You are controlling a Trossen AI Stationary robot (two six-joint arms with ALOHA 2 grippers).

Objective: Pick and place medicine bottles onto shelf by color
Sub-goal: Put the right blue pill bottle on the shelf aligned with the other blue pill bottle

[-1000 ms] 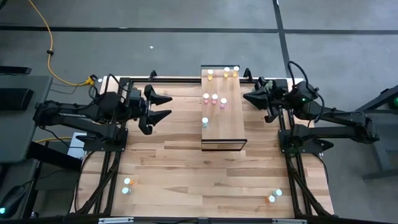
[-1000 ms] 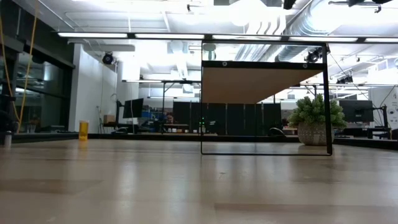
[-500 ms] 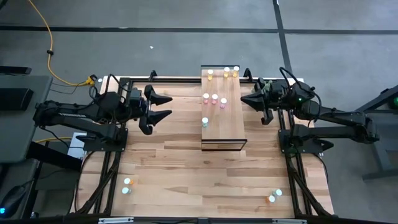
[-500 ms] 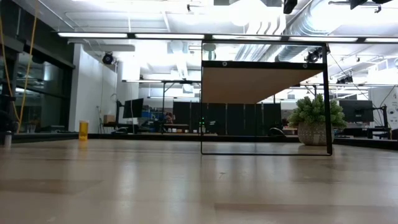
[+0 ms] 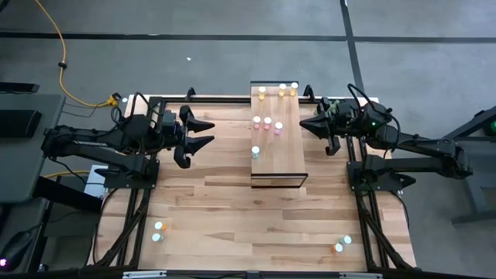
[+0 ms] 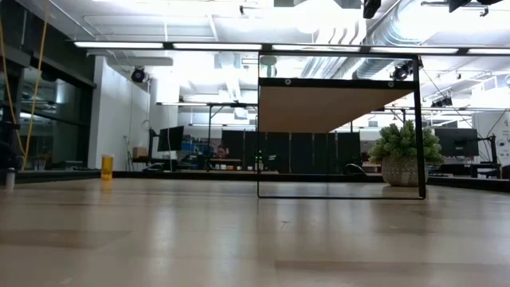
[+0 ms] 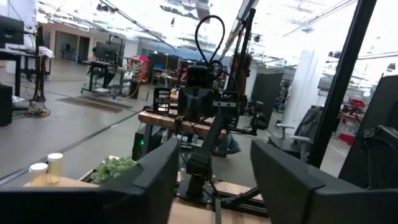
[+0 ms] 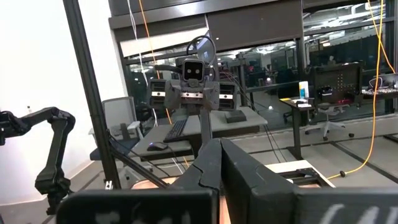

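Standing at the far middle of the table (image 5: 232, 209), the shelf (image 5: 288, 155) serves as the landmark; it is a long, pale board with dark frame edges running from the table's far rim toward its centre. On its top sit seven medicine bottles: three yellow-orange ones (image 5: 282, 91) clustered at the far end, three pink ones (image 5: 267, 124) in a loose group around the middle, and a single pale blue-green bottle (image 5: 255, 152) nearer the shelf's left edge, closer to the near end. Well away from the shelf, two more bottles (image 5: 158, 231) stand close together near the table's near-left corner, and another pair (image 5: 342, 244) stands near the near-right corner.

To the left of the shelf, the left gripper (image 5: 208, 130) hangs above the table with its tips pointing at the shelf; its fingers (image 7: 155, 180) are parted with a clear gap and nothing between them. To the right of the shelf, level with the pink group, the right gripper (image 5: 304, 124) points at the shelf with its fingers (image 8: 208, 165) pressed together and holding nothing. Neither gripper touches the shelf or any bottle.

From table height the shelf shows as a dark frame with a light board on top
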